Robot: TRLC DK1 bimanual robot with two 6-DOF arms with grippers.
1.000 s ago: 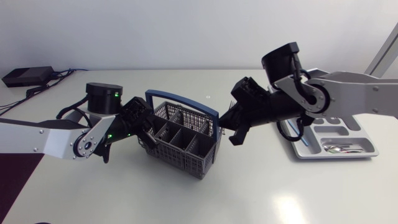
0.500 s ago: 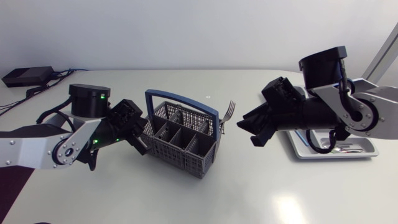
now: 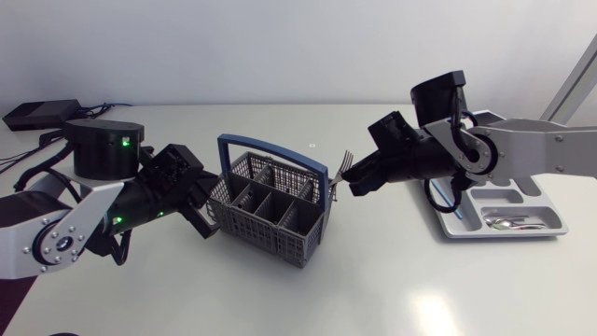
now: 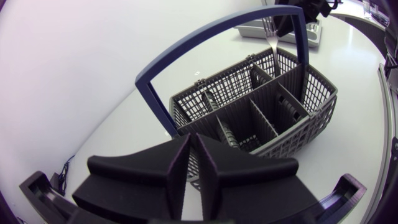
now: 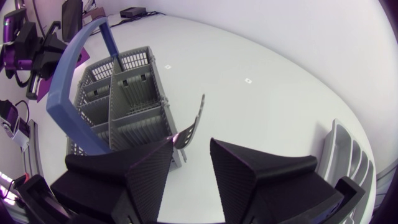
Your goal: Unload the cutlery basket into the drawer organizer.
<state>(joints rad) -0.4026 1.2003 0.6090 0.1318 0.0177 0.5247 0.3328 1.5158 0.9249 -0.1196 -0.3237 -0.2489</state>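
Note:
The grey cutlery basket (image 3: 270,210) with its blue handle stands mid-table. One fork (image 3: 344,165) stands tines up in its right end compartment. My right gripper (image 3: 353,182) is open at the fork. In the right wrist view the fork (image 5: 194,121) sits between the parted fingertips of the gripper (image 5: 193,146), close to one of them. My left gripper (image 3: 201,217) is just left of the basket, and its fingers (image 4: 180,163) are pressed almost together with nothing between them. The basket (image 4: 261,118) lies right ahead of it. The drawer organizer (image 3: 550,224) at far right holds some cutlery.
A black box (image 3: 42,114) with cables lies at the table's back left corner. Bare tabletop stretches in front of the basket and between the basket and the organizer (image 5: 348,155).
My right gripper let go of the fork, drew back to the right with its jaws parted, then came back to the fork. My left arm pulled away leftward from the basket.

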